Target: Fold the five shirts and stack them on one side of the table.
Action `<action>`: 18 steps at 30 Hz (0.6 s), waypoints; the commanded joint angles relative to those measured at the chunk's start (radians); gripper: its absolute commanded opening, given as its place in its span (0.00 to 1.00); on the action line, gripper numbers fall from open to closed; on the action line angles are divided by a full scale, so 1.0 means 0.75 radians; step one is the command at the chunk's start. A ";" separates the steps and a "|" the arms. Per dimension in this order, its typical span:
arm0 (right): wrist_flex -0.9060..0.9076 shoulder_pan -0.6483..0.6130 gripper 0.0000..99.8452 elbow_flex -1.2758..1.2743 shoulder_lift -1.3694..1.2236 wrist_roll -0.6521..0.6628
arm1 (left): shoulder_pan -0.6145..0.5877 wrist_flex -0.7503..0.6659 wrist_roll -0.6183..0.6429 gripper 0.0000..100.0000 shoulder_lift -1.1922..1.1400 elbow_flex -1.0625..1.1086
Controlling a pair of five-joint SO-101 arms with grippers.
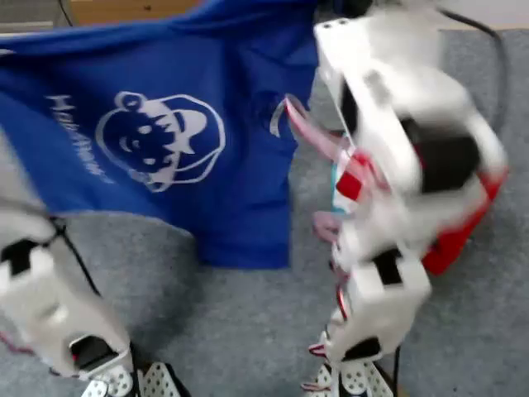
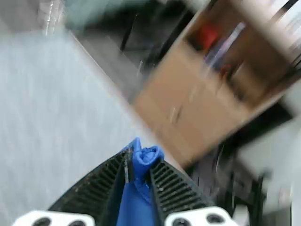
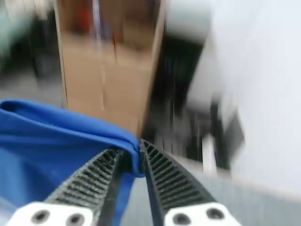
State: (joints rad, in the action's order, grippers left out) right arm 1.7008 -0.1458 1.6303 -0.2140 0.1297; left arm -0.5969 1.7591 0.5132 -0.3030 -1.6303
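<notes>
A blue shirt (image 1: 182, 124) with a white cartoon face print hangs spread above the grey table, held up at both upper corners. My left gripper (image 2: 138, 162) is shut on a bunched blue corner of the shirt (image 2: 143, 157). My right gripper (image 3: 133, 160) is shut on the shirt's other edge (image 3: 56, 146), where the cloth drapes away from the fingers. In the high view the right arm (image 1: 397, 165) rises at the right and the left arm (image 1: 50, 298) stands at the lower left. The shirt's lower hem hangs near the table (image 1: 240, 248).
The grey table surface (image 1: 231, 331) lies under the shirt. Something red (image 1: 455, 240) sits behind the right arm. A wooden cabinet (image 2: 207, 89) and dark room clutter stand beyond the table's far edge.
</notes>
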 commanded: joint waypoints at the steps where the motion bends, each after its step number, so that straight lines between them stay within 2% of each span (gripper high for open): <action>1: -0.078 -0.029 0.01 0.038 0.298 -0.061 | -0.075 0.006 -0.106 0.03 0.434 0.093; 6: -0.217 -0.031 0.01 -0.062 0.500 -0.125 | -0.157 0.006 -0.225 0.03 0.976 0.574; 10: -0.397 -0.033 0.01 -0.308 0.541 -0.188 | -0.150 -0.004 -0.282 0.03 1.391 1.108; 12: -0.466 -0.033 0.01 -0.457 0.535 -0.221 | -0.142 -0.072 -0.282 0.03 1.551 1.419; 15: -0.581 -0.080 0.01 -0.762 0.515 -0.217 | -0.130 -0.352 -0.280 0.03 1.692 1.961; 18: -0.702 -0.147 0.01 -1.083 0.461 -0.188 | -0.130 -0.804 -0.282 0.03 1.733 2.497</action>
State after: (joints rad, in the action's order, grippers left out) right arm 1.2666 -0.2133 1.0319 0.1634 -0.0269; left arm -0.6966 1.4753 0.3153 0.9766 -0.2110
